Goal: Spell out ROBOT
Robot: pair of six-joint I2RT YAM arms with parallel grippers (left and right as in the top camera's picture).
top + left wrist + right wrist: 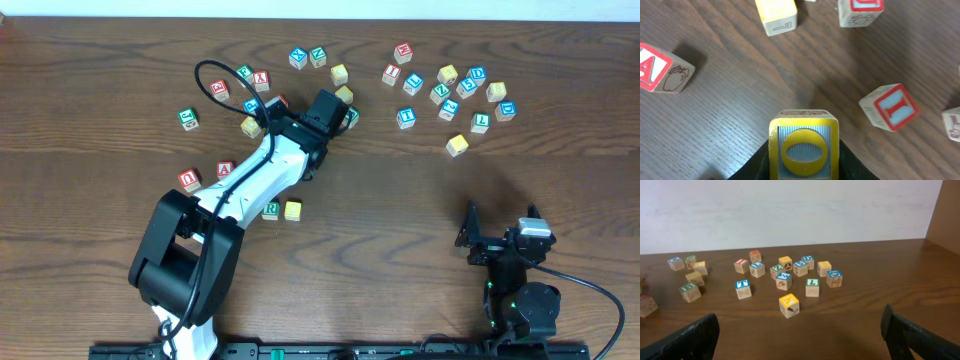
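Your left jaws grip the O [803, 150]; next, likely set it beside the R [271, 210], lower centre. Right jaws gape.

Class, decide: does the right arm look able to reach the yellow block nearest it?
Probably yes: the right tool is open, and only bare table lies between it and the yellow block.
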